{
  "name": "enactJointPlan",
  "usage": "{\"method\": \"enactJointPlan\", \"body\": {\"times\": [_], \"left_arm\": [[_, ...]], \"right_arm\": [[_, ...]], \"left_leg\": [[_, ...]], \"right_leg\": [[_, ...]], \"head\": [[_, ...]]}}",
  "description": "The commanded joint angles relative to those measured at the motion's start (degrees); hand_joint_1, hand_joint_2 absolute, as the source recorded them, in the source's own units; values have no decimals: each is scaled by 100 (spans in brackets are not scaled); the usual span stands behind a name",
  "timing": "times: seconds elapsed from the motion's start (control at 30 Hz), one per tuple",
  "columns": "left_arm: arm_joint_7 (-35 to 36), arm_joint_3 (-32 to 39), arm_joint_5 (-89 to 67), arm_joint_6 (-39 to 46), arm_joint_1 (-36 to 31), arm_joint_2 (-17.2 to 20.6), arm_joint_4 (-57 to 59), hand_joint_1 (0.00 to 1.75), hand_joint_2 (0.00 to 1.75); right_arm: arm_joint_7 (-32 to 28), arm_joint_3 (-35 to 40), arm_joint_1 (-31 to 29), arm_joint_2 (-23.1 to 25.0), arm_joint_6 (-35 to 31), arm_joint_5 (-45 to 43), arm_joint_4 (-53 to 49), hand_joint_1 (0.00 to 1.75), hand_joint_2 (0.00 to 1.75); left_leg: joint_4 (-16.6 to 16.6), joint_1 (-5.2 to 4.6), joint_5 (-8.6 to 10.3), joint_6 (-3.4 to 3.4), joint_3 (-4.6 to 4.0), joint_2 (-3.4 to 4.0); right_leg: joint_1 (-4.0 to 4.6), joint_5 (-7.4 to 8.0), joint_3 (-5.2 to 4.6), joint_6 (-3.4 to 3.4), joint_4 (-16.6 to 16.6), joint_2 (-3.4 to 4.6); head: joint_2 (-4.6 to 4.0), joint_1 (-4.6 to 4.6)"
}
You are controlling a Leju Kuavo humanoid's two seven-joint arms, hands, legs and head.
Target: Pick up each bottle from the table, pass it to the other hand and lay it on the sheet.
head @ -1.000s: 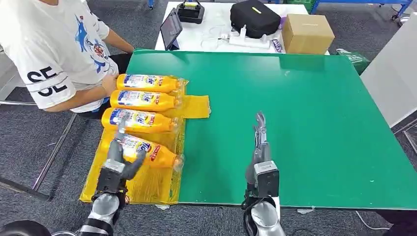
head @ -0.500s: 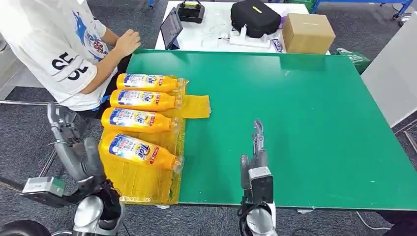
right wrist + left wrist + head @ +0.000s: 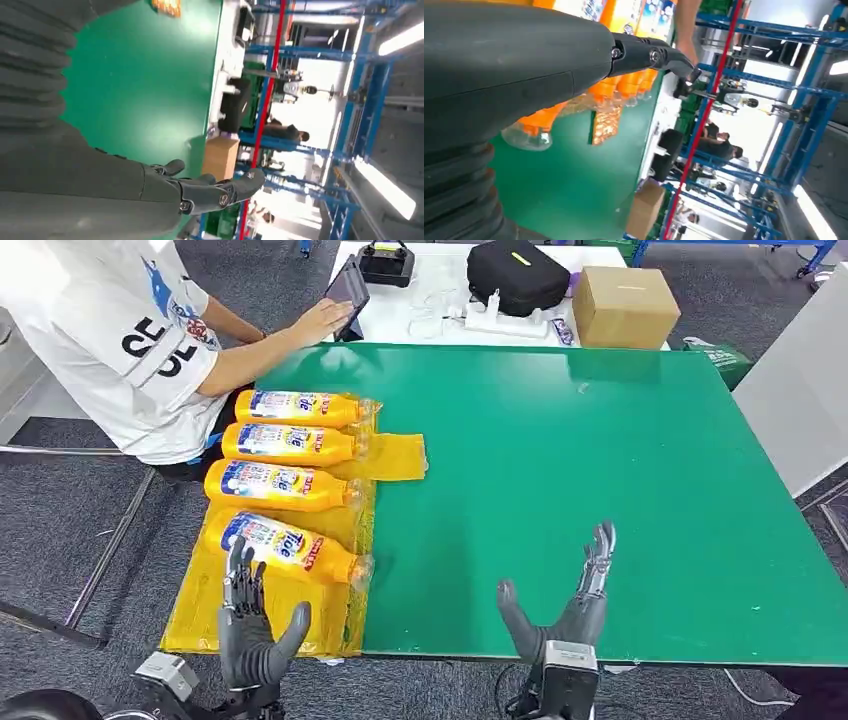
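Observation:
Several orange bottles with blue and white labels lie side by side on a yellow sheet (image 3: 290, 615) at the left edge of the green table (image 3: 600, 460). The nearest bottle (image 3: 285, 545) lies slanted, cap toward the table's middle. In the head view my left hand (image 3: 255, 625) is raised, open and empty, over the sheet's near end just in front of that bottle. My right hand (image 3: 565, 605) is open and empty at the table's front edge. In the left wrist view the bottles (image 3: 624, 82) lie past my left hand (image 3: 524, 65). My right hand (image 3: 165, 192) shows empty in the right wrist view.
A person in a white shirt (image 3: 120, 340) sits at the table's left, reaching to a tablet (image 3: 350, 290) on a white table (image 3: 440, 300) behind. That table also holds a black bag (image 3: 518, 275) and a cardboard box (image 3: 625, 305).
My left hand has moved away from the nearest bottle, swung out left, then come back open. My right hand drew back to the front edge. The person's arm moved to the tablet.

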Motion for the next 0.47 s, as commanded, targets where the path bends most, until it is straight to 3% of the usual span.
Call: {"method": "enactJointPlan", "body": {"times": [0.03,0.47], "left_arm": [[44,-246,-34,275,-271,8,634,0,175],[-126,-384,-148,559,-341,7,627,0,175]], "right_arm": [[6,644,-296,-101,-114,-59,1150,0,175],[6,556,-309,-99,-114,16,1357,0,175]], "left_leg": [[-15,8,-7,-5,42,7],[-7,4,-5,-3,25,0]], "right_leg": [[10,-2,44,-10,-21,0],[5,-3,28,-9,-9,-6]], "head": [[0,-2],[0,-2]]}}
